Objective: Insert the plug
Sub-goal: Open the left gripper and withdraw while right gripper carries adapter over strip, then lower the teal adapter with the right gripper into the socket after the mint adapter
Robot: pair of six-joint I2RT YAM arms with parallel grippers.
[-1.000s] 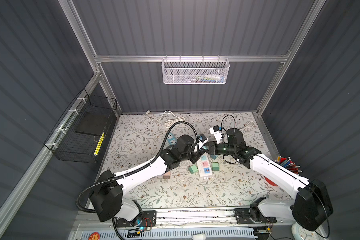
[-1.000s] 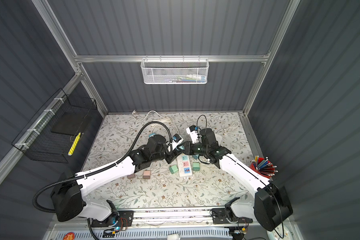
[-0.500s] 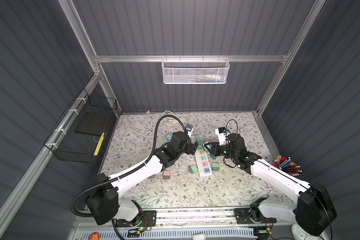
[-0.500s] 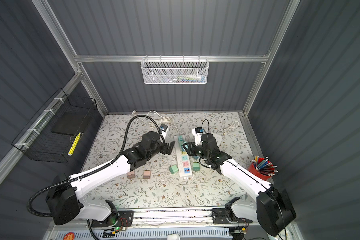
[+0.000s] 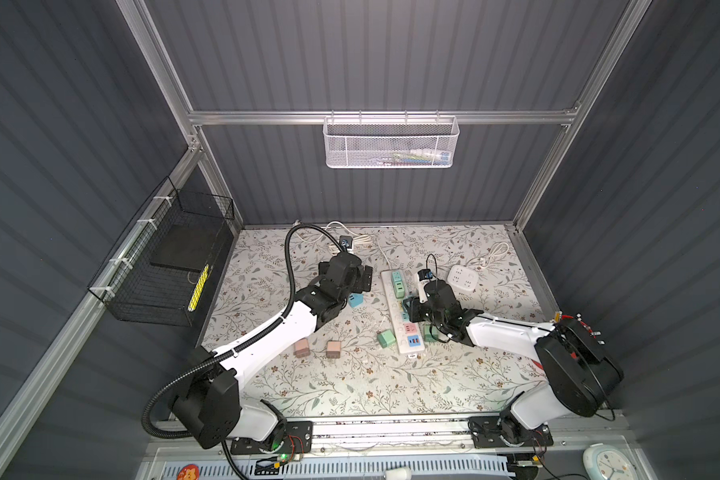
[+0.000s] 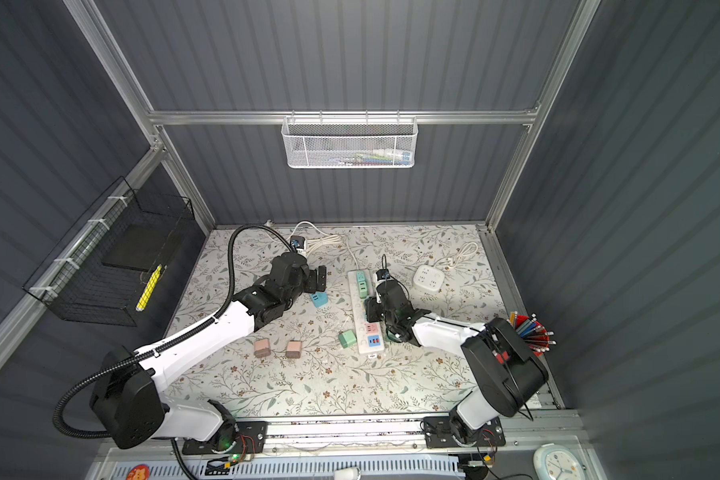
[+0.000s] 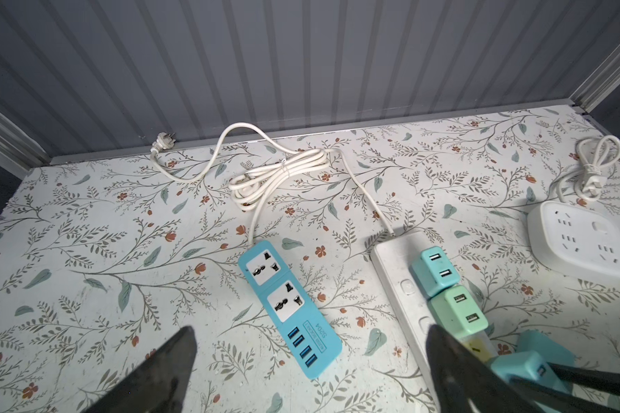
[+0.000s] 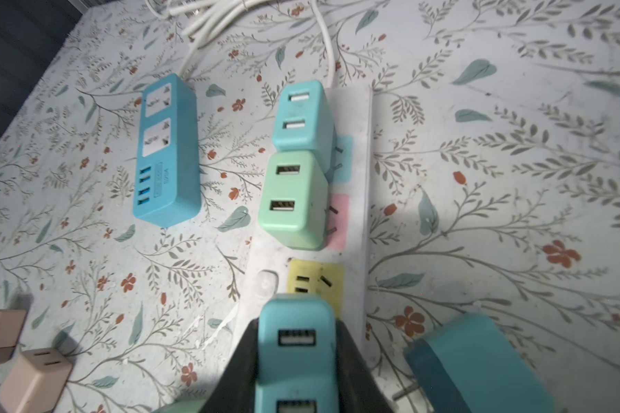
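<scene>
Left pincer [image 5: 361,279] has backed off the strip [image 8: 358,161], wide open, empty. My right pincer [image 8: 296,361] clamps the teal plug [image 8: 296,316]; next I align prongs over the yellow socket [image 8: 315,280].

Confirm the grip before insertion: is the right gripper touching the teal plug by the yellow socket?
Touching: the right wrist view shows the right gripper clamped on the teal plug.

Your way to the yellow socket [image 8: 315,275] is open from above; the green charger [image 8: 294,200] fills the next socket, a loose teal plug [image 8: 473,364] beside the strip [image 8: 360,178]. Front worktop [image 5: 391,386] holds pink and green plugs.
</scene>
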